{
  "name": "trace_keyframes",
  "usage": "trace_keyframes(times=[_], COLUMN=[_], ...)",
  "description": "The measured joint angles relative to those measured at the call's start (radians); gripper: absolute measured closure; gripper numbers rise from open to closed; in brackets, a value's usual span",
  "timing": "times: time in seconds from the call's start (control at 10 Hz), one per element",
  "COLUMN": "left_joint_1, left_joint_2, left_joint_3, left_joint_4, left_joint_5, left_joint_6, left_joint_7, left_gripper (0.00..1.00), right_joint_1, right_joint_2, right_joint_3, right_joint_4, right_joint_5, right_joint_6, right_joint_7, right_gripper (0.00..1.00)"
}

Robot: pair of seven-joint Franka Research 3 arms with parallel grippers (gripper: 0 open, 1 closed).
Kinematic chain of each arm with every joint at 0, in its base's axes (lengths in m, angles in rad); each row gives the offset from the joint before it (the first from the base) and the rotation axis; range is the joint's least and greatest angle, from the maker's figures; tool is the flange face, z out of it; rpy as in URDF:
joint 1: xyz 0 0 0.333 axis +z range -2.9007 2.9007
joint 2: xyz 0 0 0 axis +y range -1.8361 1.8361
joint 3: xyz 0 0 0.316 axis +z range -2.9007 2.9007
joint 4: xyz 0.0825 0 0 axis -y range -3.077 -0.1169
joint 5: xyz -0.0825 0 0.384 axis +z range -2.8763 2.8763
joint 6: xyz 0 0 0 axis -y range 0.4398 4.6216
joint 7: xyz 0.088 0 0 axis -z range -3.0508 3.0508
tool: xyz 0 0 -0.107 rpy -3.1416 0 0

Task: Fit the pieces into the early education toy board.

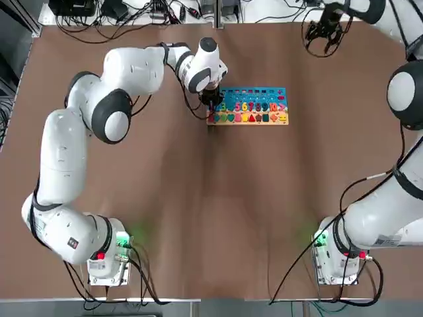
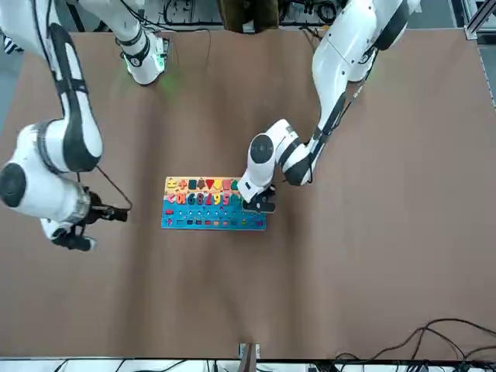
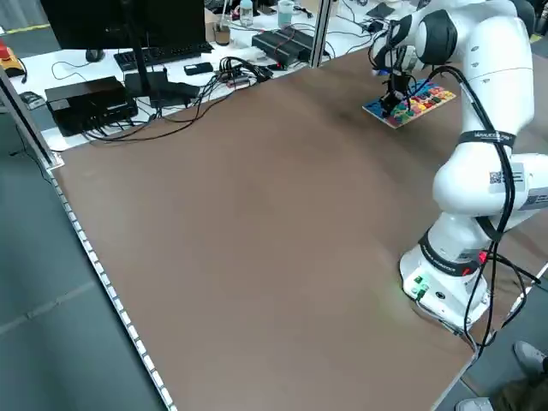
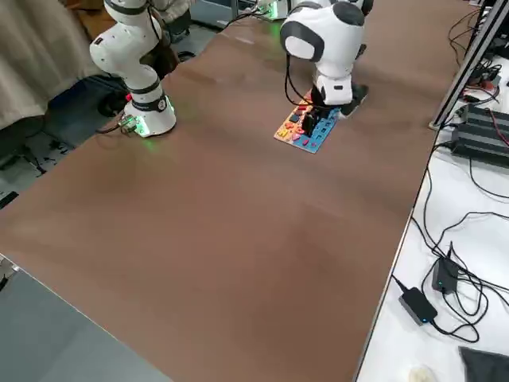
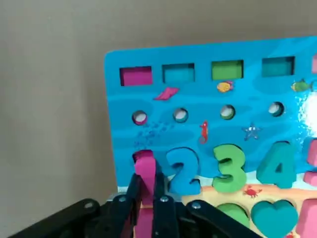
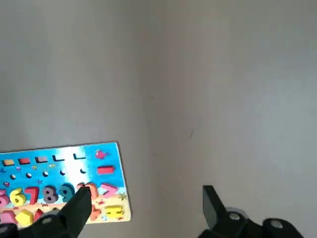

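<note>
The left claw (image 5: 147,210) is pinching a pink piece (image 5: 145,171) between nearly closed fingers, holding it on edge right at the "1" slot on the left end of the early education toy board (image 1: 268,94). In the left wrist view the piece is sitting just beside the blue 2 (image 5: 182,171), with the green 3 (image 5: 229,167) and teal 4 (image 5: 278,163) already seated along the numeral row. This looks like the insertion step: the piece is over its pocket, and I can't quite tell whether its lower edge is touching the board or hanging just clear of it. The next move is probably calling for a small lowering, with the piece laid flat and squared to the cut-out, then a release; any tilt could leave it riding on the rim.

Moving outward, the board is lying flat on the brown table (image 1: 211,198), toward the far side and a little right of centre, blue part far, tan shape strip near. Most numerals and shapes seem to be in place.

The right claw (image 1: 324,36) is hanging wide open and empty, well apart from the board, above the far right part of the table. Cables and equipment are lining the far edge beyond it.
</note>
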Motion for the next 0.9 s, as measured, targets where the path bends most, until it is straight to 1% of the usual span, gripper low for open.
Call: trace_keyframes(times=[0.2,0.5,0.7,0.9], left_joint_1=[0.0,0.0,0.0,0.0], left_joint_2=[0.0,0.001,0.001,0.001], left_joint_3=[0.0,0.002,0.011,0.014], left_joint_4=[0.0,0.002,0.005,0.006], left_joint_5=[0.0,0.0,0.0,0.0], left_joint_6=[0.0,0.0,0.0,0.0], left_joint_7=[0.0,0.0,0.003,0.004], left_gripper=[0.87,0.87,0.87,0.87], right_joint_1=[-0.027,-0.031,-0.032,-0.032], right_joint_2=[-0.046,-0.171,-0.244,-0.278], right_joint_3=[0.0,0.003,0.003,0.002], right_joint_4=[0.034,0.044,0.043,0.043], right_joint_5=[0.0,0.0,0.0,0.0], right_joint_6=[-0.037,-0.058,-0.1,-0.124], right_joint_7=[-0.009,-0.01,-0.01,-0.01], right_gripper=[0.01,0.01,0.01,0.01])
